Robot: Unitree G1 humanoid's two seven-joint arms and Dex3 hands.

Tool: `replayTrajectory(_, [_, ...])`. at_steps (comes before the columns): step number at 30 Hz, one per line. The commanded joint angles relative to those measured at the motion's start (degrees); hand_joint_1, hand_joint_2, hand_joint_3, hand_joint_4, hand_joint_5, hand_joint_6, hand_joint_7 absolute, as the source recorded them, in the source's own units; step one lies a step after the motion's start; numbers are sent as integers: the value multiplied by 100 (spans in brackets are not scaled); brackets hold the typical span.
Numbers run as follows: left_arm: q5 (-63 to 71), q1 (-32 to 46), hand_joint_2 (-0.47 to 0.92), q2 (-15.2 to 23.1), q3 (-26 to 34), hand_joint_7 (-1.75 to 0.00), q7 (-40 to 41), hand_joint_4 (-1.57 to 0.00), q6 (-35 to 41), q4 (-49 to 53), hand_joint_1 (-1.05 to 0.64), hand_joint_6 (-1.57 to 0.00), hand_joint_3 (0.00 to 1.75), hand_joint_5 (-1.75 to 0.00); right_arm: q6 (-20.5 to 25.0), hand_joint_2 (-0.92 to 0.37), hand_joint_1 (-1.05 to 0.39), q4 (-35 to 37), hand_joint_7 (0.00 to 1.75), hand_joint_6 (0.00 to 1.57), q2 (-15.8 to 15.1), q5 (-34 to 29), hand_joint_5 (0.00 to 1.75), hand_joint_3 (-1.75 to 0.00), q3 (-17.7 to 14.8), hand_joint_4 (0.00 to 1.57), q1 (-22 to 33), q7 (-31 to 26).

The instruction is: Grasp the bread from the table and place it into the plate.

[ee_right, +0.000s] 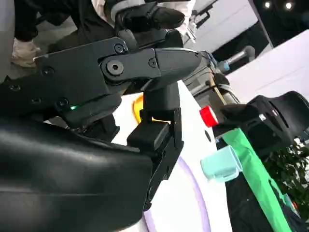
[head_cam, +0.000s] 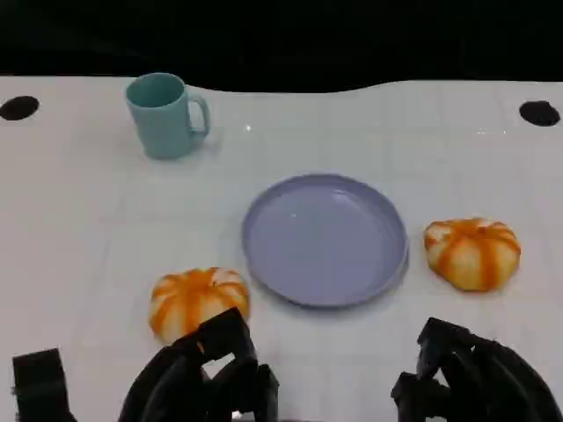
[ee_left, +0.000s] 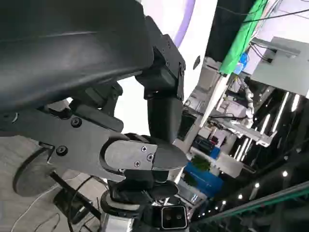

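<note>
Fingers (head_cam: 230,338) hover over white table (head_cam: 79,229) beside bread (head_cam: 195,297).

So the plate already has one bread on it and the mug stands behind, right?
Not quite. In the head view the plate is bare; both breads lie on the table, one left of it, one right. The mug does stand behind.

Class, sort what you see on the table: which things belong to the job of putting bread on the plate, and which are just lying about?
Belong to the job:
- left bread, beside the plate
- right bread, on the plate's other side
- plate, with nothing on it
- left robot hand and right robot hand, holding nothing

Just lying about:
- teal mug, at the table's far side
</note>
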Motion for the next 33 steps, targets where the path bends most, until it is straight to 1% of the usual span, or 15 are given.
replayTrajectory(1, [32,-23,92,42,27,-175,-56,-82,-29,-20,-62,-55,29,-175,-7,-92,-73,11,140,77,-71,74,162,-22,-84,88,-21,49])
replayTrajectory(5, [48,-15,92,44,25,-175,-90,-82,-87,-1,-61,-55,29,-175,-75,-92,-73,40,140,78,-71,40,161,-22,-82,88,-27,92])
replayTrajectory(16, [73,11,92,60,26,-175,-70,-81,-74,-67,-61,-55,31,-175,7,-92,-73,-81,140,77,-52,58,161,-23,-73,88,11,27])
replayTrajectory(22, [90,15,92,70,45,-175,-39,-81,-82,-78,-62,-55,30,-175,-29,-92,-73,-52,140,78,-40,38,161,-23,-50,88,-4,54])
replayTrajectory(26, [88,54,92,53,64,-175,34,-78,-71,-159,-63,-52,30,-175,-25,-92,-72,-31,139,77,-29,62,160,-23,-49,88,-6,84])
replayTrajectory(28, [223,83,92,32,36,-175,120,-75,-192,-220,-64,-47,30,-175,1,-92,-72,-54,139,77,-28,65,160,-22,-52,88,-1,59])
replayTrajectory(31, [625,125,92,-40,-32,-167,376,-67,-560,-353,-62,-40,33,-175,31,-92,-73,-78,139,78,-23,76,160,-22,-62,89,-6,30])
replayTrajectory(33, [846,102,92,-101,-43,-152,538,-59,-824,-423,-60,-41,35,-175,40,-92,-73,-72,139,78,-17,74,161,-22,-63,89,-26,26])
